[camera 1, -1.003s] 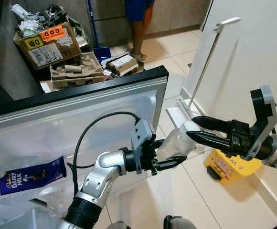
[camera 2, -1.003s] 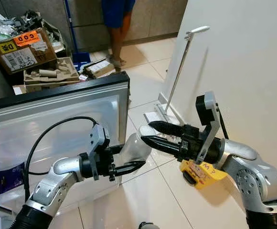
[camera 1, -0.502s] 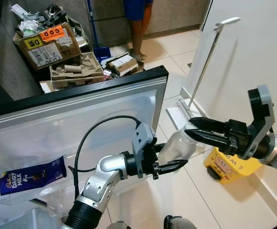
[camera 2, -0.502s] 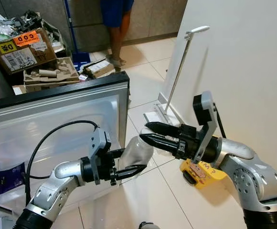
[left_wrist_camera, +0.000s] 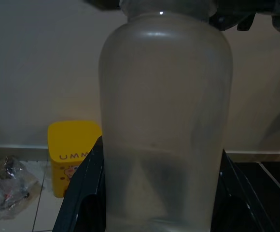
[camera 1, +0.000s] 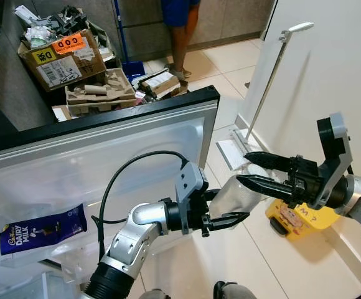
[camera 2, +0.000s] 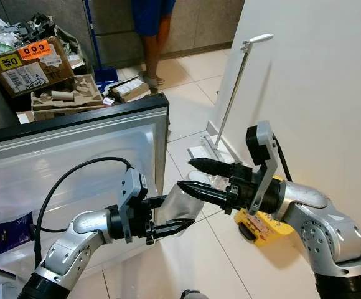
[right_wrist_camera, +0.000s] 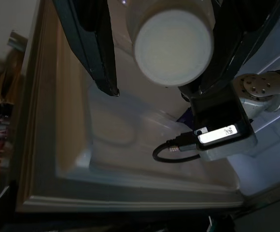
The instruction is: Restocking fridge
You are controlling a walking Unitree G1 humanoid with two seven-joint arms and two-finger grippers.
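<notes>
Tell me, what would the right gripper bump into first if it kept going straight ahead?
Probably the bottle. The right gripper points at its capped end, fingers open either side of the cap, while the left gripper holds the bottle's body.

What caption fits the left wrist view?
Left gripper holds a translucent bottle, a yellow box behind it.

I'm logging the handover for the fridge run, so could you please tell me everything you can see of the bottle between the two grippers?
The bottle is frosted, translucent plastic with a round white cap, and looks empty. It is held roughly upright above the tiled floor, beside the open fridge door. The left gripper is shut on its body; the right gripper stands open around the cap end.
</notes>
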